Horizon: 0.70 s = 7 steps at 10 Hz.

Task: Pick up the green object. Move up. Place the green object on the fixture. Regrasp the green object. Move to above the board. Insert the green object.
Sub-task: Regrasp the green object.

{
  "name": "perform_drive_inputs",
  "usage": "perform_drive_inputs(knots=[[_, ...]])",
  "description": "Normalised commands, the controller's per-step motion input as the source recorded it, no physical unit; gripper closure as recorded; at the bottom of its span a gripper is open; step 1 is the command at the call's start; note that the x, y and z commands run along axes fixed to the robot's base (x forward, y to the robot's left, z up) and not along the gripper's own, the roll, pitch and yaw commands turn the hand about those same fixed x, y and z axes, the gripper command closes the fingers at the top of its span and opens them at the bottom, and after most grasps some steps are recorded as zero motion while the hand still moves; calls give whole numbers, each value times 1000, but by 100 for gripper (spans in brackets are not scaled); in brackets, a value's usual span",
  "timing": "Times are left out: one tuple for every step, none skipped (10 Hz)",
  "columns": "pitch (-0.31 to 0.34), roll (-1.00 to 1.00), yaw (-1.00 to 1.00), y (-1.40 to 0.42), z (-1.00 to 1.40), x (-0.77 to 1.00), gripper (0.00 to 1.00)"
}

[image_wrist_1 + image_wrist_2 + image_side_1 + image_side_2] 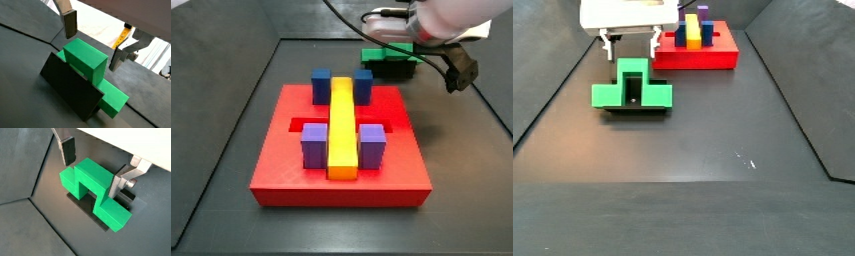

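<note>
The green object (87,60) rests on the dark fixture (67,87), its raised middle up and a lower wing sticking out to each side. Both also show in a side view, the green object (633,88) on the fixture (636,109). My gripper (93,42) is open just over the raised middle, one finger (68,150) on each side with a gap to the block. It holds nothing. In a side view the gripper (631,47) hangs right above the block. The red board (338,160) lies apart from the fixture.
The board carries a long yellow bar (342,125), blue blocks (322,85) and purple blocks (372,145). The dark floor has raised side walls (553,90). The arm's cable (345,20) hangs in front of the fixture in a side view.
</note>
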Motion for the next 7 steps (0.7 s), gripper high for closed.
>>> perform_drive_inputs(knots=[[-43,0,0,0,-231,17,0],[-29,-77,0,0,-211,23,0],[-46,-114,0,0,-146,0,0],[-14,-86,0,0,-106,0,0],[0,-57,0,0,-126,17,0],[0,-69,0,14,-97,26,0],[0,-91,0,40,-63,54,0]])
